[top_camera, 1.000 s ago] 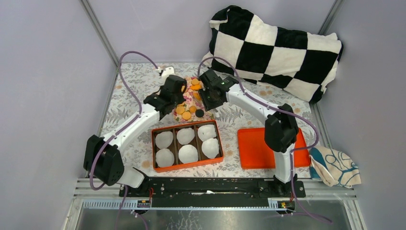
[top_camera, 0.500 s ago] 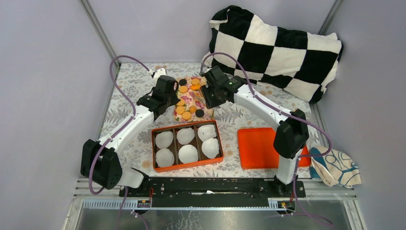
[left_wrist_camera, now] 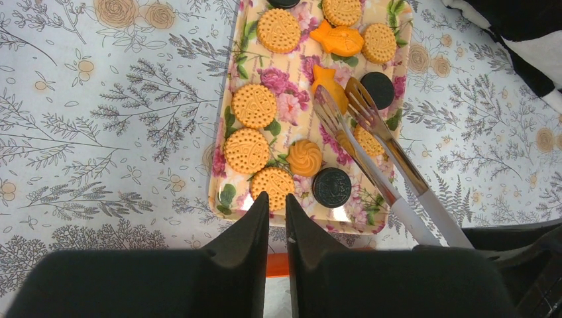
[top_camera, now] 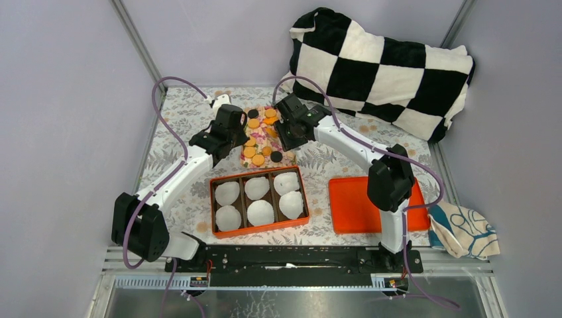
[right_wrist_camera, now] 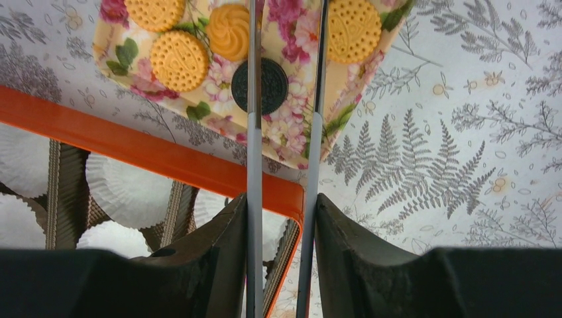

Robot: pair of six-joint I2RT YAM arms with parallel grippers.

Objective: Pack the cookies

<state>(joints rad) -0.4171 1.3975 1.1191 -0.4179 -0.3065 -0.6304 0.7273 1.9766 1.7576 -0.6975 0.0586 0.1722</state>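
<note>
**Top view.** The worktop (top_camera: 325, 159) carries a flowered tray (left_wrist_camera: 291, 69) at the middle of its far edge. The cookies (left_wrist_camera: 254, 106) lie on this tray: mostly orange-yellow rounds, a few black ones and two fish-shaped orange pieces. An orange box (top_camera: 213, 202) sits towards the middle of the near edge, just in front of the tray. It is divided into six compartments, all of them showing a white paper cup (top_camera: 260, 212). No cookie is visible in the box. An orange lid (top_camera: 354, 205) lies flat near the right edge, beside the box. A checkered pillow (top_camera: 381, 63) fills the far right corner, and a patterned cloth (top_camera: 464, 228) lies at the near right corner.

**Left wrist view.** The left gripper (left_wrist_camera: 277, 199) hangs over the tray's near rim. Its fingers are drawn almost together with only a slit between them, and they hold nothing.

**Right wrist view.** The right gripper (right_wrist_camera: 280, 202) is clamped on the two arms of metal tongs (right_wrist_camera: 254, 132), one arm against each finger. The tongs reach out over the tray with their arms a little apart, and a black cookie (right_wrist_camera: 272, 86) lies below them. In the left wrist view the tong tips lie by a fish-shaped piece. Whether they touch any cookie cannot be told.
</note>
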